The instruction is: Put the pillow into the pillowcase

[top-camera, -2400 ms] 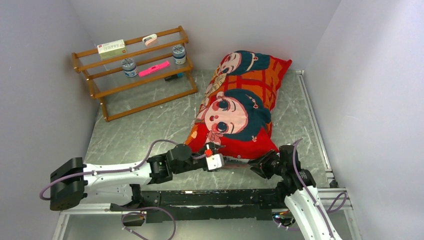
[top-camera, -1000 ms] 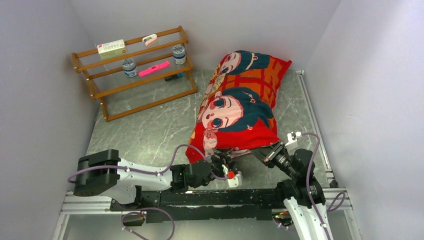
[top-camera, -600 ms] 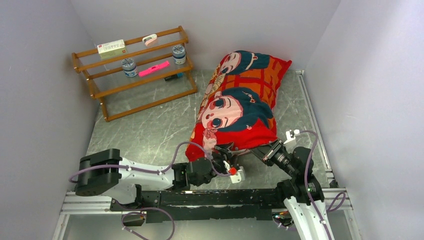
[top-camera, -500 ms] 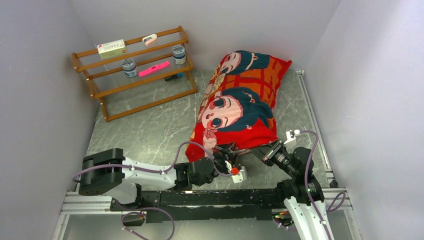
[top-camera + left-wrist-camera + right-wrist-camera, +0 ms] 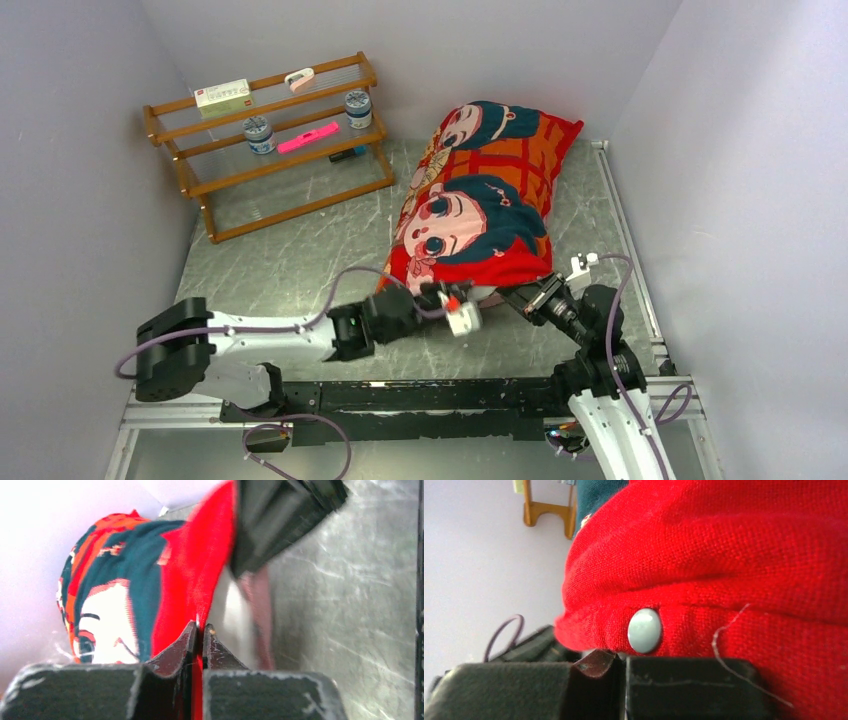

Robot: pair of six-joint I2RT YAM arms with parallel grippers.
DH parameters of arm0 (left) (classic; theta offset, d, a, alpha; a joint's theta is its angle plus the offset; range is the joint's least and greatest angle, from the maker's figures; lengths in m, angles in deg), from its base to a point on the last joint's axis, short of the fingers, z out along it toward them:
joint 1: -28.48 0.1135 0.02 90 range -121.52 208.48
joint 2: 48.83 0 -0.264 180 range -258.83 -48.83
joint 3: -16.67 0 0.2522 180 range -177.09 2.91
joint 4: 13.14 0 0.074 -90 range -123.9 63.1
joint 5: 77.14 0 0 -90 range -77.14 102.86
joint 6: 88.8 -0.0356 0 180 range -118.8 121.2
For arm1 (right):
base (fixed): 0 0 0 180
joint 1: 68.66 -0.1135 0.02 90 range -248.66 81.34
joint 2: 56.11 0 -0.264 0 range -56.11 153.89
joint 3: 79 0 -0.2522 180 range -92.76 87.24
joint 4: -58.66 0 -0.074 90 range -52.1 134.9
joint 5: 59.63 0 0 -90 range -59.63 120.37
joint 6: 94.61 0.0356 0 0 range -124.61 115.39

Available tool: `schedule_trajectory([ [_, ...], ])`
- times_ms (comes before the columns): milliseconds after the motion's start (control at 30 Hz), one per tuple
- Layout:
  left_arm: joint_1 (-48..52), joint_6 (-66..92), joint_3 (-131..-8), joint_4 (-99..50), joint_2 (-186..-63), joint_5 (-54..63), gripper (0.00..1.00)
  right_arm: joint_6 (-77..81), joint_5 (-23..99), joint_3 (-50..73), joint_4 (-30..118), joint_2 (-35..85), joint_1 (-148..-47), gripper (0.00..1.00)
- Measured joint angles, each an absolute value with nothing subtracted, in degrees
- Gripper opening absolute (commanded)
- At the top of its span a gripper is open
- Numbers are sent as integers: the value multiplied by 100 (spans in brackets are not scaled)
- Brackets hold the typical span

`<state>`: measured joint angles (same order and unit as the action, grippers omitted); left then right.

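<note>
The red pillowcase, printed with teal-haired girl faces, lies bulging at the table's centre right. Its near edge faces both arms. My left gripper is shut on the red hem at that edge. In the left wrist view a strip of the white pillow shows inside the opening; from above a strip of the pillow shows between the grippers. My right gripper sits close beside the left one, shut on the same hem just under a grey snap button. Its black body shows in the left wrist view.
A wooden rack with jars, a pink item and a box stands at the back left. Walls close in on the left, back and right. A metal rail runs along the right edge and a black frame along the front.
My left gripper has closed on the pillowcase's hem and moved away from the front frame towards the case. The near edge of the case has drawn back a little. The right gripper has closed too.
</note>
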<state>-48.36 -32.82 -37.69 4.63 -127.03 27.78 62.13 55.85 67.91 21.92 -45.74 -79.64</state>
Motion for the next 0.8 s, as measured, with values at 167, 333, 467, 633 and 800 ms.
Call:
schedule_trajectory([
  [167,-3655,-2237,-4126,122,-12375,1447,5,5959,5445,6472,1833,-4104,-7964,30],
  [333,-3124,-1553,-4239,-184,-12497,352,5,5863,5449,6177,1129,-4093,-7964,39],
  [467,-2945,-1166,-4322,-285,-12751,-306,5,5889,5458,6000,279,-4141,-7964,40],
  [633,-2871,-858,-4370,-311,-12910,-717,5,6046,5486,5939,-527,-4381,-7927,39],
  [800,-2864,-740,-4418,-315,-12963,-798,5,6095,5559,5945,-956,-4386,-7735,40],
])
